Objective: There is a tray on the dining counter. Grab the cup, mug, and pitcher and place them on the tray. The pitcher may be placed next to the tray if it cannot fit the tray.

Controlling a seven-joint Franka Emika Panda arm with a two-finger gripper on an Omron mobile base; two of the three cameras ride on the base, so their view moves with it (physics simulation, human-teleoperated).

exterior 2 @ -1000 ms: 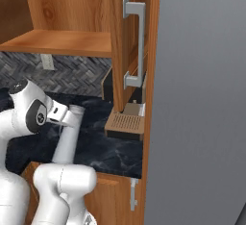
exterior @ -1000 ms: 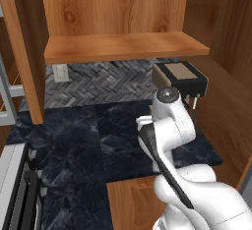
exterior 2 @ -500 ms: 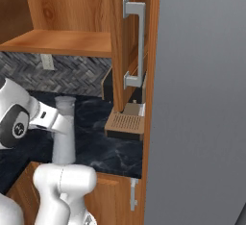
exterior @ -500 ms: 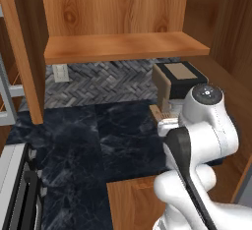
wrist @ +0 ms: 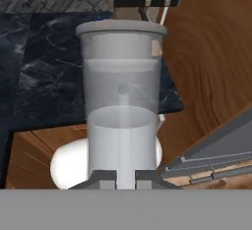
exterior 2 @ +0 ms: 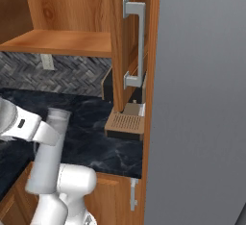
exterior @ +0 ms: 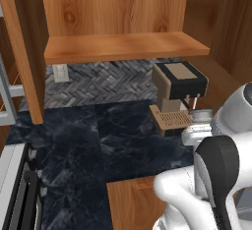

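Note:
In the hand view a tall pale grey translucent pitcher [wrist: 123, 96] stands upright straight ahead of my gripper [wrist: 121, 179], which is shut on its upper part. The dark fingertips [wrist: 101, 179] sit close against its handle. In the left base view the pitcher's rim [exterior: 202, 115] shows just in front of the coffee machine, beside my white arm at the right edge. The pitcher hangs above the black marble counter's [wrist: 44, 76] front corner. The tray, cup and mug are out of view.
A tan and black coffee machine [exterior: 178, 89] with a slatted drip tray [exterior 2: 126, 123] stands at the counter's right end. A wooden shelf [exterior: 123, 47] hangs above. An open cabinet door with a metal handle [exterior 2: 134, 46] and a grey wall [exterior 2: 202, 99] close off the right.
My arm has swung to the right in the left base view and lower left in the right base view, carrying the pitcher. The kitchen itself has not shifted.

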